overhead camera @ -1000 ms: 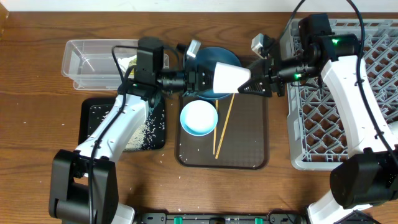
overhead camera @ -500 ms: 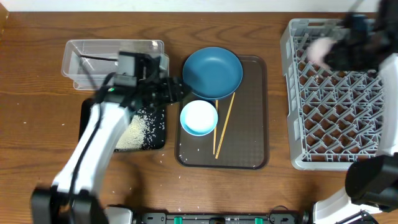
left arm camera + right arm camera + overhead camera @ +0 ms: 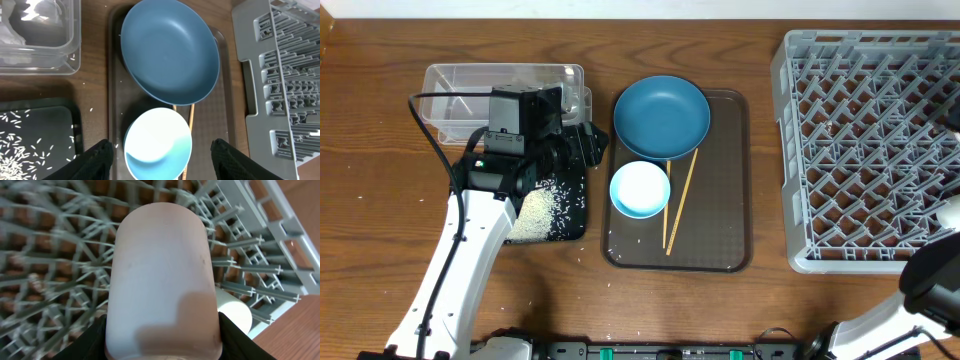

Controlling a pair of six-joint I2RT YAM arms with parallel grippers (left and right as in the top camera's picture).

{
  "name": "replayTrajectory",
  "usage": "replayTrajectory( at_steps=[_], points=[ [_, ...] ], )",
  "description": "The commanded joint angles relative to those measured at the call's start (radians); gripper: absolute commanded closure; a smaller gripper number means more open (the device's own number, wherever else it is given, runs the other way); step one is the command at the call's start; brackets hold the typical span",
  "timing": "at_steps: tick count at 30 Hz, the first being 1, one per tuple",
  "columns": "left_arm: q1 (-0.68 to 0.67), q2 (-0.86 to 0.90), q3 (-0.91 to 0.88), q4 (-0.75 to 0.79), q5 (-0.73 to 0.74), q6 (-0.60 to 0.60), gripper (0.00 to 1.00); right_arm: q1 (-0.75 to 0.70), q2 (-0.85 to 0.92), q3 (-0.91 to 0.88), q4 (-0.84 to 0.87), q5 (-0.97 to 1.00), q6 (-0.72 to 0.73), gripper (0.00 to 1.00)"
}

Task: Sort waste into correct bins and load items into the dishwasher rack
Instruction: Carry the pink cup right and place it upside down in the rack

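Overhead: on the wood-grain counter [image 3: 380, 200], the left fingers [image 3: 592, 143] hang just left of the round dark blue plate [image 3: 662, 115], near a corner of the clear plastic tub [image 3: 455, 100]. The shallow black tray [image 3: 470, 195] holds a drift of white rice grains [image 3: 535, 212]. The plate sits on the glossy brown serving tray [image 3: 720, 200], with the pale blue-white bowl [image 3: 640, 188] just below it and two thin wooden chopsticks [image 3: 678, 205] angled beside the bowl. The grey lattice rack [image 3: 792, 160] is at the right. Half a second ago the right arm was a blur over the rack's far corner; now only its elbow and a bit of its gripper show (right edge). The left arm sits further back than a second ago, when both arms met over the plate. Left wrist: fingers spread wide with nothing between them, above the bowl; a crumpled whitish wrapper [image 3: 11, 34] lies in the tub. Right wrist: the right fingers [image 3: 92, 342] are clamped on a smooth white cylindrical cup [image 3: 162, 270] over the rack's grid. A second cup [image 3: 234, 311] rests in the rack near its wall.
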Motion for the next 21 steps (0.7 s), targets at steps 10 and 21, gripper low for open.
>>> replayTrajectory(
  at_steps=[10,21],
  points=[
    [0.002,0.002,0.006,-0.005,-0.015,0.02,0.34,-0.071,0.159,0.016,0.042,-0.052,0.028,0.52],
    [0.002,0.002,0.006,-0.008,-0.015,0.02,0.34,-0.06,0.084,0.032,0.054,-0.255,0.028,0.2]
  ],
)
